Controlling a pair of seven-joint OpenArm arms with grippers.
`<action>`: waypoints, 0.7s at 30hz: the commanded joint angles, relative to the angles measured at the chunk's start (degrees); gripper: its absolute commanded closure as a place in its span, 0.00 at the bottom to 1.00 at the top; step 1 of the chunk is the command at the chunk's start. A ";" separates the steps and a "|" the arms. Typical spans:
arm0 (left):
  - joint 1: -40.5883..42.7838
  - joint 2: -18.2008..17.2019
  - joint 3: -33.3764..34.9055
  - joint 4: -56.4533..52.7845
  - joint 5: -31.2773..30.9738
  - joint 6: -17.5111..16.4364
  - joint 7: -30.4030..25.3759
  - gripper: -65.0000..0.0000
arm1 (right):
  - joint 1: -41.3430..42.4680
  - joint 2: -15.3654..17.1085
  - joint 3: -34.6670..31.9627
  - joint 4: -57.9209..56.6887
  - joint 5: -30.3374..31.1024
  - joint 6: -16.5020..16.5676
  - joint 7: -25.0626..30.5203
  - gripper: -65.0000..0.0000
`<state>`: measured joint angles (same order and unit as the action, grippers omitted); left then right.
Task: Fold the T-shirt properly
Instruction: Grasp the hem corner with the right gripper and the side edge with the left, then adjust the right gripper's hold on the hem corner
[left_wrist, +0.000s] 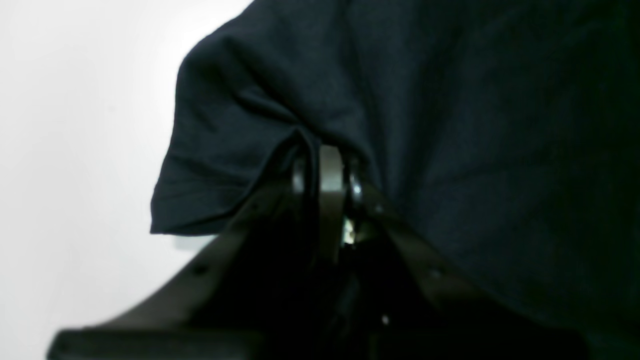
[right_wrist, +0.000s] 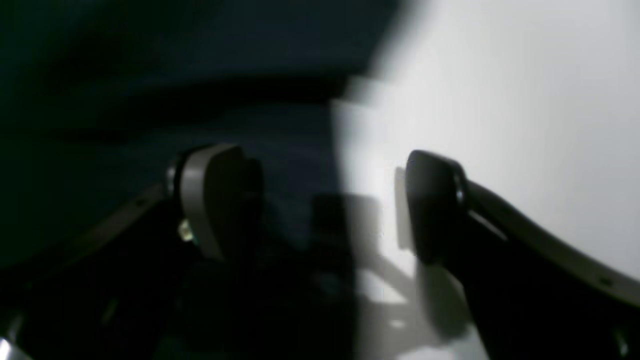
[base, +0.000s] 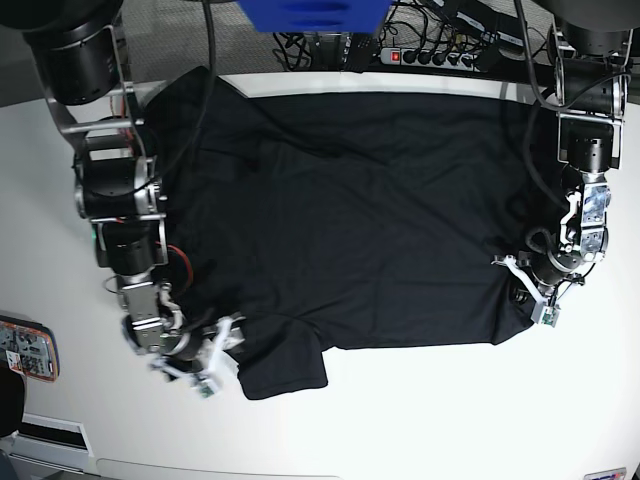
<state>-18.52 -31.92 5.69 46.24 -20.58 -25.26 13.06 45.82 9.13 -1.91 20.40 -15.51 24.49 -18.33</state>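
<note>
The black T-shirt (base: 360, 220) lies spread flat on the white table (base: 450, 420), with one short sleeve (base: 285, 370) sticking out at the near left. My left gripper (base: 515, 288) is at the shirt's right edge. In the left wrist view the left gripper (left_wrist: 325, 167) is shut on a pinched fold of the T-shirt (left_wrist: 475, 125). My right gripper (base: 222, 358) is low beside the sleeve. In the right wrist view the right gripper (right_wrist: 325, 200) is open and straddles the cloth's edge: one finger (right_wrist: 215, 200) is over the T-shirt (right_wrist: 150, 75), the other (right_wrist: 432, 205) over bare table.
An orange-edged device (base: 25, 348) lies at the table's left edge. Behind the far edge are a blue object (base: 310, 15), a power strip (base: 440, 55) and cables. Both arm bases stand at the far corners.
</note>
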 joint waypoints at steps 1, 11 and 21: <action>-0.25 -0.39 0.06 0.22 0.84 -0.46 2.46 1.00 | 1.69 0.76 0.02 1.00 0.52 -0.10 1.23 0.26; -0.25 -0.39 -0.02 0.22 0.75 -0.46 2.46 1.00 | -1.30 0.50 0.02 1.09 0.43 -0.45 1.32 0.26; -0.25 -0.56 -0.02 0.22 0.93 -0.46 2.46 1.00 | -1.30 0.41 0.37 1.44 0.52 -0.45 -0.71 0.26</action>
<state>-18.55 -31.90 5.56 46.24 -20.60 -25.30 13.10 42.63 9.21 -1.74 21.02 -14.79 24.36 -18.63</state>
